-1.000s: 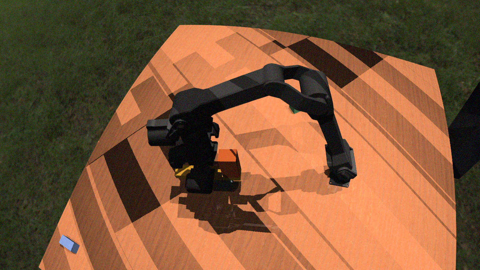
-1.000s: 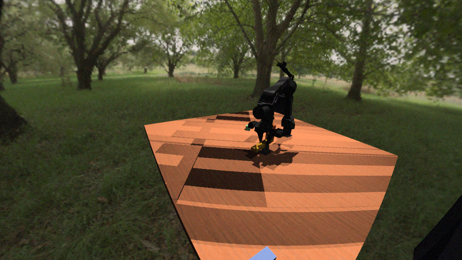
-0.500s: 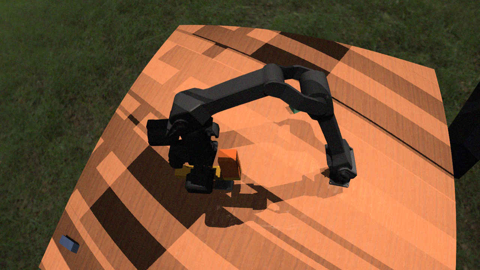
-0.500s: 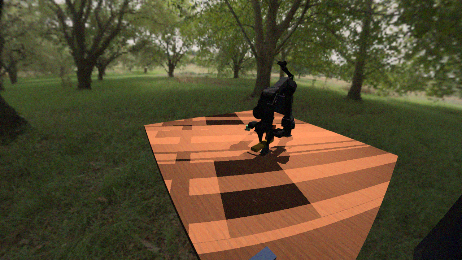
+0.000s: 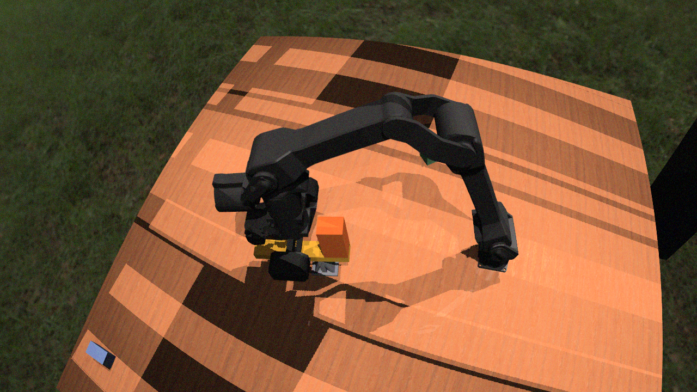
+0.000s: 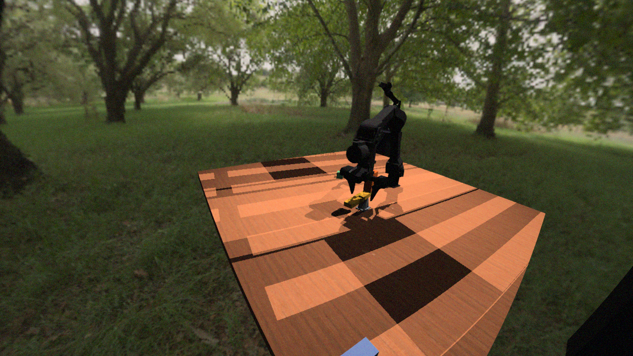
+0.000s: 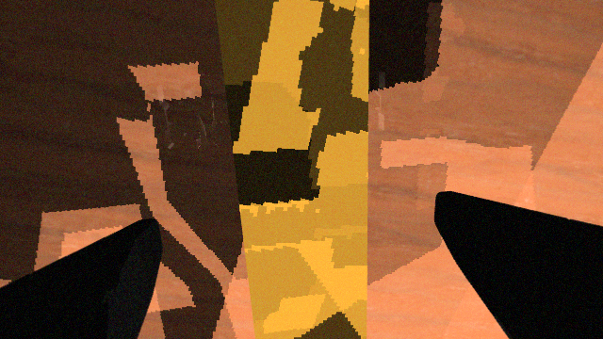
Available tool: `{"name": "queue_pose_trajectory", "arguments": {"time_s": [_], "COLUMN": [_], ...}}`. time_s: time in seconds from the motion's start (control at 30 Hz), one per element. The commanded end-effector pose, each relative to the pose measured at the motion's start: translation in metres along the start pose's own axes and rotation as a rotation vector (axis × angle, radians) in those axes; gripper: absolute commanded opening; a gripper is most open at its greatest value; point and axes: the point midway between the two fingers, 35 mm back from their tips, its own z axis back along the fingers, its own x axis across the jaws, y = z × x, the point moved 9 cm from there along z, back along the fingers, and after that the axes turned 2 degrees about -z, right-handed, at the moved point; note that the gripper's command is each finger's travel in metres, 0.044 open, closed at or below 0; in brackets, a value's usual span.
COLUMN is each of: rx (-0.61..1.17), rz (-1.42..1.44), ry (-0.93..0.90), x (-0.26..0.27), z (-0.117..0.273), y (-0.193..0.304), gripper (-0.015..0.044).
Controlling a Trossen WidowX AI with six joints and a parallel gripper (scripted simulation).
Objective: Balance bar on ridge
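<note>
The yellow bar lies across the grey ridge, off its middle. An orange block stands on the bar's end nearer the arm base. The other end hangs above the table, with a separate shadow below. The bar looks roughly level; a small tilt cannot be ruled out. My gripper is open, one finger on each side of the bar, with gaps on both sides in the wrist view. The arm partly hides the bar in the top view.
A green block lies behind the arm. A blue block lies near the table's front left corner in the top view. A dark post stands beyond the right edge.
</note>
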Motion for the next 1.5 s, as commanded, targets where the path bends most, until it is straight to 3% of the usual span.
{"name": "queue_pose_trajectory", "arguments": {"time_s": [0.0,0.33,1.47], "rx": [0.000,-0.006,-0.006], "rz": [0.000,0.000,0.000], "ry": [0.001,0.000,0.000], "x": [0.000,0.000,0.000], "z": [0.002,0.098,0.100], "y": [0.000,0.000,0.000], "gripper": [0.0440,0.0440,0.0440]}}
